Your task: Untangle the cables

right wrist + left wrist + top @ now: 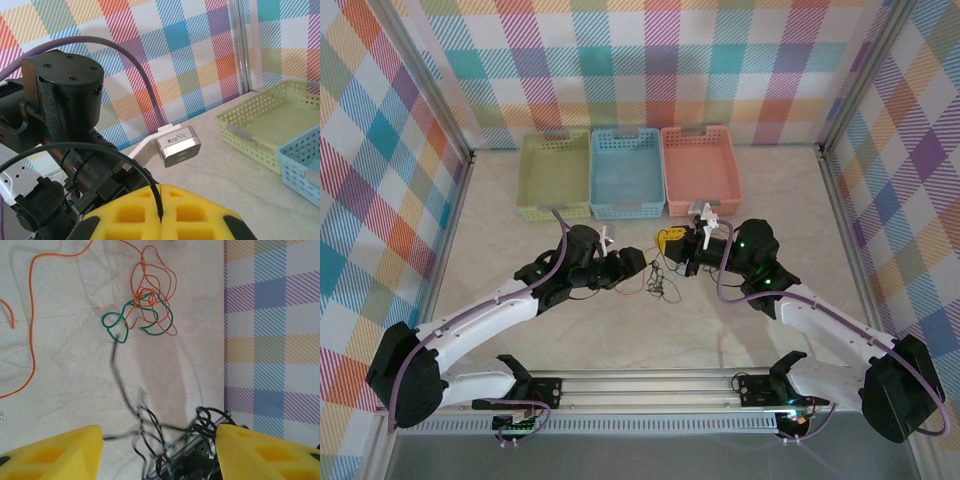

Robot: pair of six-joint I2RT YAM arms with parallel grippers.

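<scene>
R gripper (pixel 160 192): I read the yellow jaws pressed together, clamped on the black cable (pixel 75 146), which runs into the seam between them. L gripper (pixel 159 435): jaws apart, black tangle lying between them, no contact seen. Ahead of it the orange cable (pixel 31 325) and green cable (pixel 171 317) lie knotted together on the table (pixel 65 390), approx mid-table between both arms

1. My right gripper (pixel 160 212) has its yellow fingers pressed together, with a black cable (pixel 75 146) pinched in the seam.
2. From the seam, that cable arcs up and off to the tool's left.
3. Close ahead on the left I see the left arm (pixel 65 95), its lilac cable (pixel 125 54) and a silver camera box (pixel 178 146).
4. Ahead on the right sit a green basket (pixel 265 125) and a blue basket (pixel 302 155), side by side.
</scene>
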